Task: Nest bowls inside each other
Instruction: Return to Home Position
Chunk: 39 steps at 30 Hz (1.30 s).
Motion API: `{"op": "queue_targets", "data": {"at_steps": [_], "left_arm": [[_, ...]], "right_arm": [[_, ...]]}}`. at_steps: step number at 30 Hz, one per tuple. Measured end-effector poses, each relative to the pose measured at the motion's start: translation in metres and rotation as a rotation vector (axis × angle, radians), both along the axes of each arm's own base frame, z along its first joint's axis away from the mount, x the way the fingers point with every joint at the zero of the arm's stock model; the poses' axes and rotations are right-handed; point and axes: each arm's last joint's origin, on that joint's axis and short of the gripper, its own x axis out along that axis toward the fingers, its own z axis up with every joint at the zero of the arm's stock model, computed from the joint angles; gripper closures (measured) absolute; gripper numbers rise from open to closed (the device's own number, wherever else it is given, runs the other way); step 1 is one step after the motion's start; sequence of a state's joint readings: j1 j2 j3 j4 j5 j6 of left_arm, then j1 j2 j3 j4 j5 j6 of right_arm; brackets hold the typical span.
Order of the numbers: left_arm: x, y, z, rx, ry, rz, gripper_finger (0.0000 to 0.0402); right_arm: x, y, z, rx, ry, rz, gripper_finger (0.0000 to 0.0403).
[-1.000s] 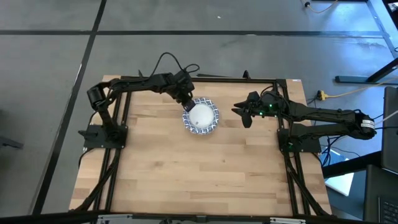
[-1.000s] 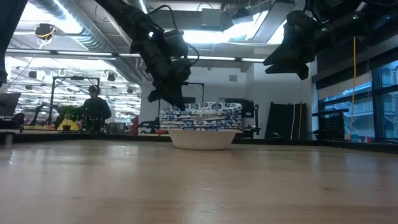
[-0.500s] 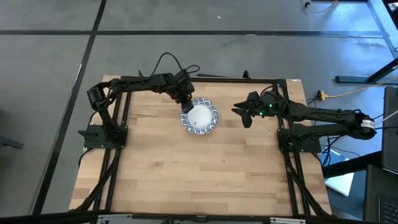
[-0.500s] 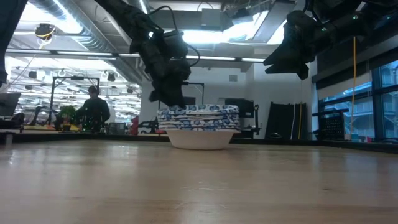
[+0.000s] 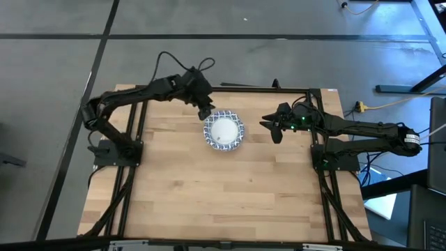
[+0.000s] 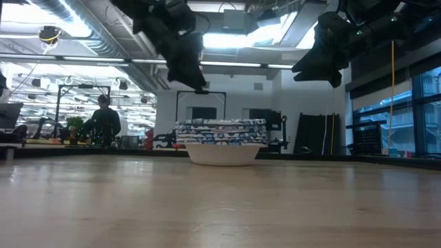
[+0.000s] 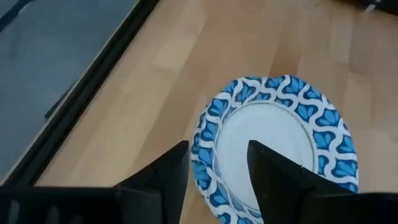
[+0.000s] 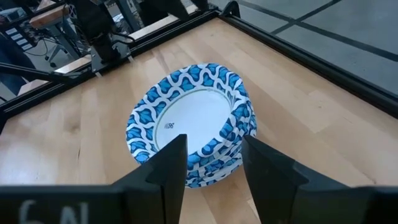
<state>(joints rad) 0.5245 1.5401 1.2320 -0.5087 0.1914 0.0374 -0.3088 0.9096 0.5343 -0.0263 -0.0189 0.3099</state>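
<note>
A stack of several blue-and-white rimmed bowls (image 5: 224,131) stands nested on the wooden table's far middle, resting on the lowest bowl's white underside (image 6: 222,154). My left gripper (image 5: 204,111) hangs open above and just off the stack's far-left rim; the left wrist view shows its fingers apart over the top bowl (image 7: 273,146). My right gripper (image 5: 273,130) waits open in the air to the stack's right, pointing at the stack (image 8: 186,118).
Black frame rails (image 5: 230,88) run along the table's far, left and right edges. Bare wood (image 5: 223,195) stretches from the stack to the near edge. Beyond the table, the low view shows a room with a person (image 6: 103,120) far off.
My left gripper has come away from the stack's left rim, rising almost straight up, with its wrist rolled a little. The top bowls, which sat slightly askew, now lie level on the stack. The stack has stayed in place.
</note>
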Motion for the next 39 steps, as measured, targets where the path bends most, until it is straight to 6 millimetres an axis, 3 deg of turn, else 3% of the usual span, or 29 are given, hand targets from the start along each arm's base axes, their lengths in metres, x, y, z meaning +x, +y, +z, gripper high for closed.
{"op": "queue_targets", "data": {"at_steps": [4, 8, 12, 17, 21, 30, 39], "left_arm": [[-0.015, -0.004, 0.012, 0.033, 0.033, 0.038, 0.0246], [-0.044, -0.013, 0.043, 0.164, 0.006, 0.117, 0.0245], [-0.084, -0.034, 0.076, 0.27, -0.17, 0.166, 0.0246], [-0.131, -0.062, 0.089, 0.367, -0.376, 0.192, 0.0245], [-0.151, -0.078, 0.076, 0.38, -0.443, 0.166, 0.0247], [-0.163, -0.094, 0.019, 0.369, -0.467, 0.186, 0.0247], [-0.177, -0.106, -0.01, 0.353, -0.515, 0.176, 0.0247]], "right_arm": [[0.0, 0.0, 0.0, 0.0, -0.001, 0.0, 0.0249], [-0.001, -0.001, 0.001, -0.021, 0.001, -0.025, 0.0249], [-0.01, 0.0, 0.011, -0.094, -0.036, -0.061, 0.0249], [-0.028, 0.005, 0.03, -0.198, -0.124, -0.096, 0.0249], [-0.04, 0.007, 0.04, -0.253, -0.171, -0.159, 0.0249], [-0.046, 0.008, 0.042, -0.301, -0.154, -0.15, 0.0249], [-0.047, 0.009, 0.038, -0.292, -0.121, -0.123, 0.0249]]}}
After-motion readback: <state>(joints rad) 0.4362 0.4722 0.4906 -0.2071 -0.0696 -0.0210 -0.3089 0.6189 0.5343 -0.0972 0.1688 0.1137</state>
